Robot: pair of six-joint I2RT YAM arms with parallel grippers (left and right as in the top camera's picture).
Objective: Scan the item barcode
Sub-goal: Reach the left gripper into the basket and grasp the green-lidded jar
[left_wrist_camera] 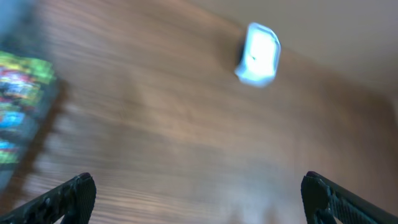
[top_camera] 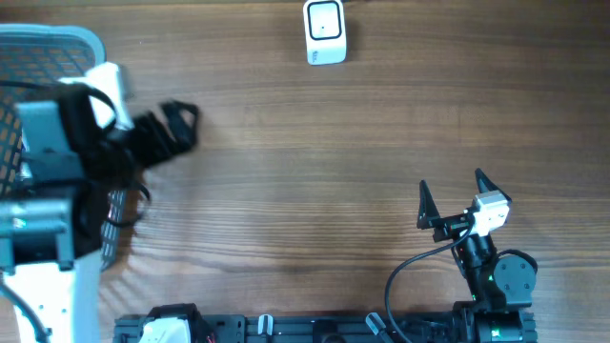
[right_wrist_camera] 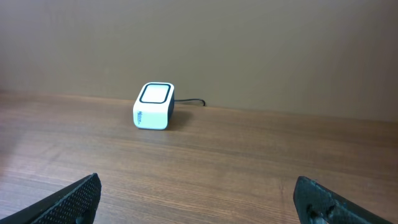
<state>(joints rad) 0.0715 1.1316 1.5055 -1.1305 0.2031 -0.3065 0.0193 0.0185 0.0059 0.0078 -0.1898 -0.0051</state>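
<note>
Item: a colourful printed packet (left_wrist_camera: 17,112) (blurred, label unreadable) lay at the far-left edge of the left wrist view, apparently inside the pale grey-blue mesh basket (top_camera: 57,43) on the table's left side. Not picked up yet. The small white box-shaped barcode scanner (top_camera: 325,33), with a dark-framed window on top, sat at the far edge of the brown wooden table (top_camera: 286,171), roughly centre, with its cable running off behind.

Step in hand, by my judgement: reaching for the item, with the scan itself not begun. The next move would call for the left gripper (left_wrist_camera: 198,186) to drop onto the packet in the basket, close on it, then carry it over to the scanner with the barcode facing the window.

The left gripper's jaws were wide, with nothing between them and touching nothing, and it hung just beside the basket's right rim. The right gripper (top_camera: 451,181) was also wide and empty, at the near right, well apart from the scanner and facing it.
</note>
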